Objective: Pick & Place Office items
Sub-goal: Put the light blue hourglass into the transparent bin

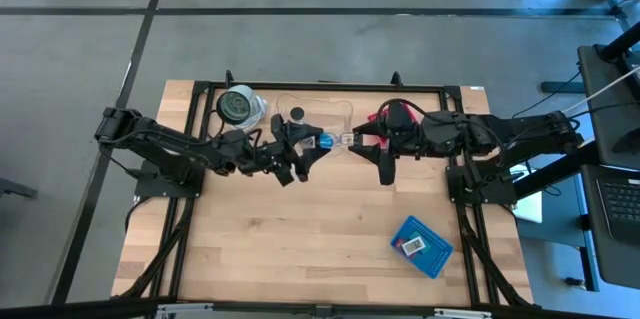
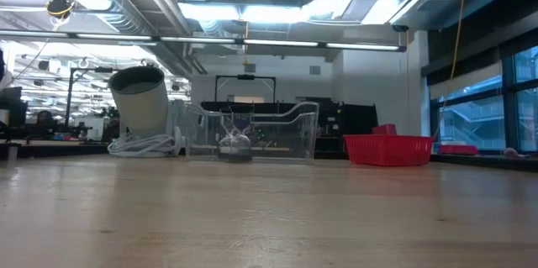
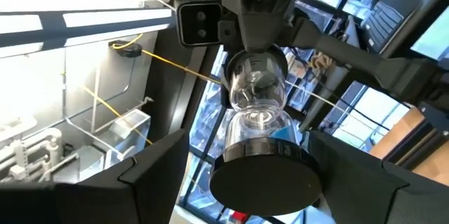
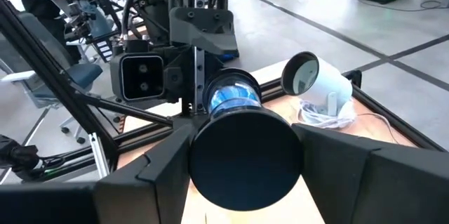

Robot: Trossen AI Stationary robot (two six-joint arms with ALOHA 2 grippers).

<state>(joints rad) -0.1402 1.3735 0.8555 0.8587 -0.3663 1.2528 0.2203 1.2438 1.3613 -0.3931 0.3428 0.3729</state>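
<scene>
Pinching clear hourglass [image 1: 335, 140] endwise | left hand [image 1: 312, 143], right hand [image 1: 358, 141] | axis hand-to-hand, horizontal

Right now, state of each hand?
Left hand: closed on the clear hourglass.
Right hand: closed on the same hourglass's other end.

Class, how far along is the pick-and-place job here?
Done: nothing clearly placed. In hand: left gripper and right gripper both grip a clear hourglass above the clear tray. Remaining: setting it down; the blue box lies on the table.
</scene>
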